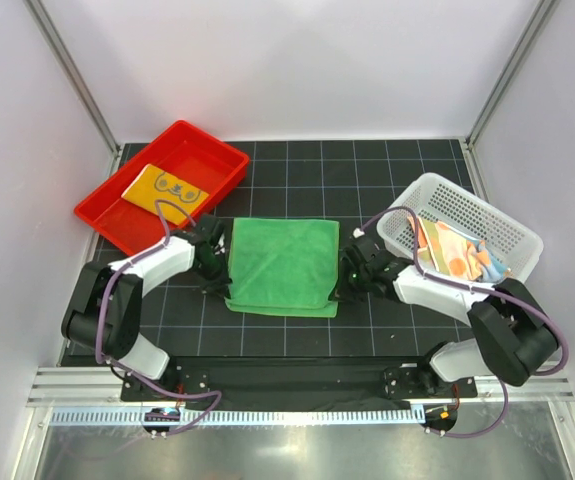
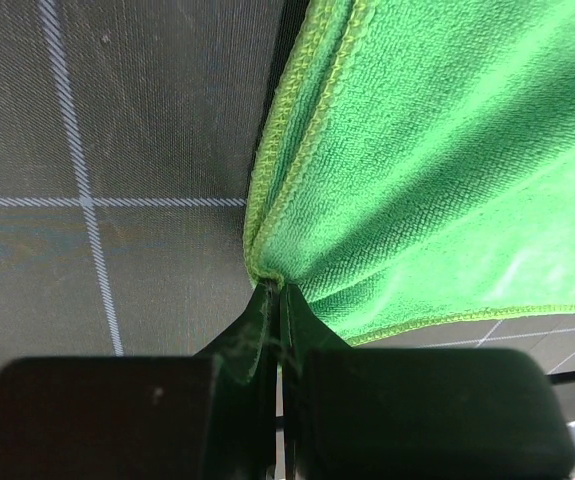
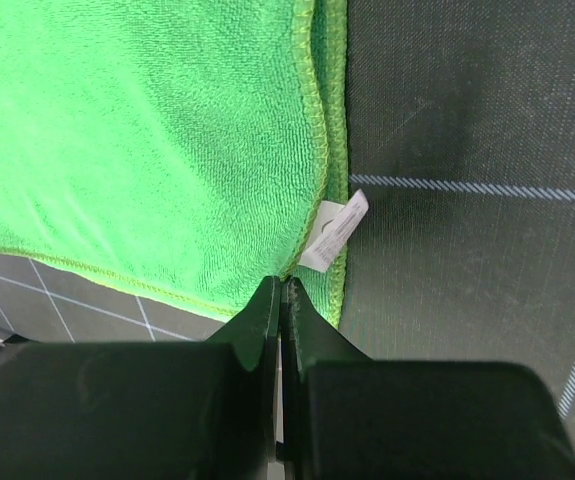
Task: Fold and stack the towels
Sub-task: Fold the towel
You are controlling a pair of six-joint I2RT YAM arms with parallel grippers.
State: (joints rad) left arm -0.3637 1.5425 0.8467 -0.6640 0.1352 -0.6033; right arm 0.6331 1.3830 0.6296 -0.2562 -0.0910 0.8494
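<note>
The green towel [image 1: 283, 264] lies folded over on the black mat in the middle. My left gripper [image 1: 214, 262] is shut on the green towel's [image 2: 437, 170] left edge, the cloth bunched at the fingertips [image 2: 275, 288]. At the towel's right edge my right gripper [image 1: 351, 272] is shut on the top layer of the green towel [image 3: 147, 140], just below a white label [image 3: 332, 232]. The yellow-orange towel [image 1: 164, 191] lies in the red tray [image 1: 117, 226]. The striped, dotted towel [image 1: 454, 252] sits in the white basket [image 1: 467, 205].
The red tray stands at the back left and the white perforated basket at the right, close beside my right arm. Grey side walls and metal posts enclose the mat. A metal rail runs along the near edge.
</note>
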